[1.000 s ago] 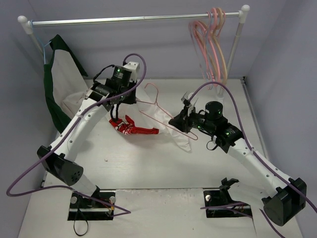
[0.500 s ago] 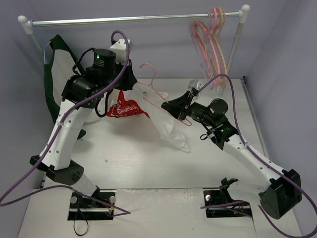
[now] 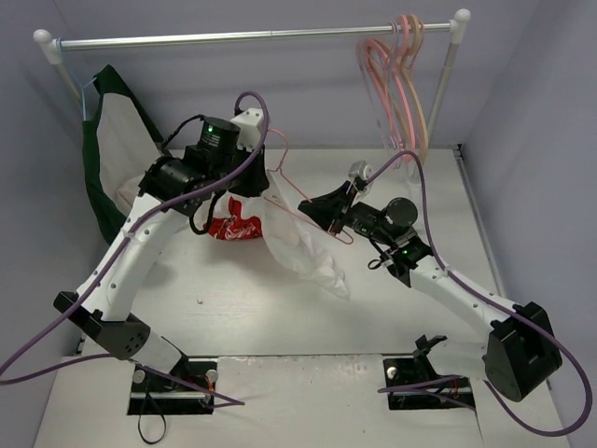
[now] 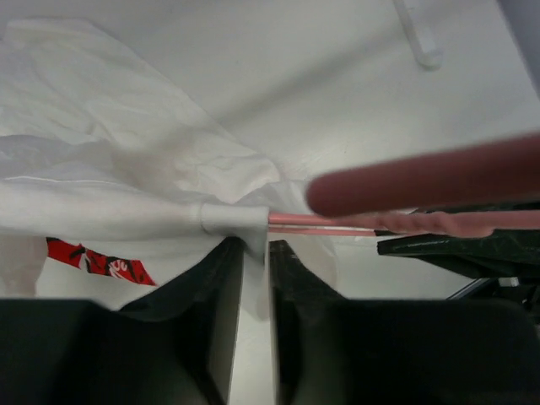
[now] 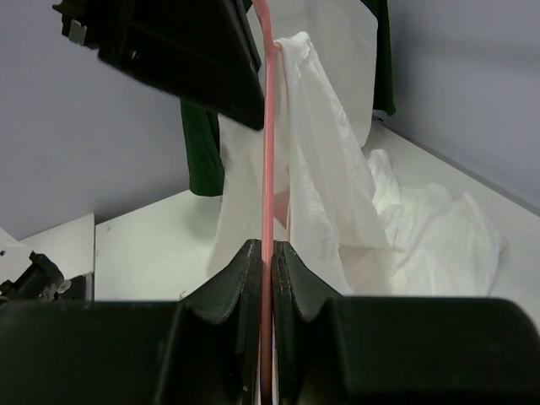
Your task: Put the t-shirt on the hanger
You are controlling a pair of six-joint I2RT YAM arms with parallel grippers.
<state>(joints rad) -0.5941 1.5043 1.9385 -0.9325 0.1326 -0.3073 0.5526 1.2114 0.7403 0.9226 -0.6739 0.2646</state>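
- Left gripper (image 4: 256, 246) opening on t-shirt (image 3: 300, 245) cloth; right gripper (image 5: 267, 251) clamped on hanger (image 5: 267, 126) wire.
- Partly threaded, I judge; cloth sags toward 5 o'clock, far shoulder left.

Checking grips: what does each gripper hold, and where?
The left gripper is letting go of a folded edge of the t-shirt; the right gripper clamps the hanger on its thin bar.

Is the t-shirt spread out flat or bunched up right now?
Bunched up. The left gripper is letting go of a fold of the t-shirt, which hangs crumpled along the hanger clamped by the right gripper.
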